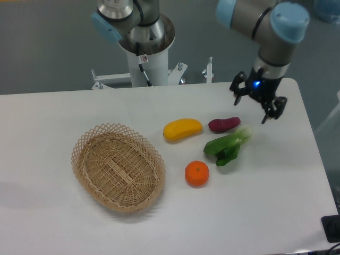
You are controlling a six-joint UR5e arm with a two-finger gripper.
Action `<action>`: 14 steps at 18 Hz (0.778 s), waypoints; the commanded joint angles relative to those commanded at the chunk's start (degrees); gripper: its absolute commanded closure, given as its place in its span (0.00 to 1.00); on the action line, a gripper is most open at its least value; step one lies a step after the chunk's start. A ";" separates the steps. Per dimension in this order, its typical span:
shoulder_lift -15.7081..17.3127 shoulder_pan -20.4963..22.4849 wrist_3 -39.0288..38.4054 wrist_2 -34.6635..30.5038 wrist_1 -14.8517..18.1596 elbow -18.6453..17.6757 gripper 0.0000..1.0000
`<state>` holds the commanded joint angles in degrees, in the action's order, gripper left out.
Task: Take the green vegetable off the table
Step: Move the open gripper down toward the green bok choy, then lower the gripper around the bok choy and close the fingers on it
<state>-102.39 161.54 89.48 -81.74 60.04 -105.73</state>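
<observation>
The green vegetable (228, 145) lies on the white table (276, 202), right of centre, with dark green leaves toward the front left and its pale stalk end toward the back right. My gripper (256, 105) hangs above the table's back right part, up and to the right of the vegetable's stalk end. Its fingers (235, 91) are spread open and hold nothing. It does not touch the vegetable.
A purple-red sweet potato (223, 124) lies just behind the vegetable. A yellow fruit (182, 129) lies to its left and an orange round fruit (196, 173) in front. A woven basket (118, 166) stands at the left. The robot base (146, 48) rises behind the table.
</observation>
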 joint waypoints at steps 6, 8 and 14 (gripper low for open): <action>-4.31 -0.35 -3.69 -0.17 -5.54 -0.97 0.00; -4.84 -1.75 -4.05 -0.26 -6.42 -2.38 0.00; -7.74 -3.60 -5.89 -0.52 -11.42 -1.85 0.00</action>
<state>-110.12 157.95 83.58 -82.26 48.61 -107.58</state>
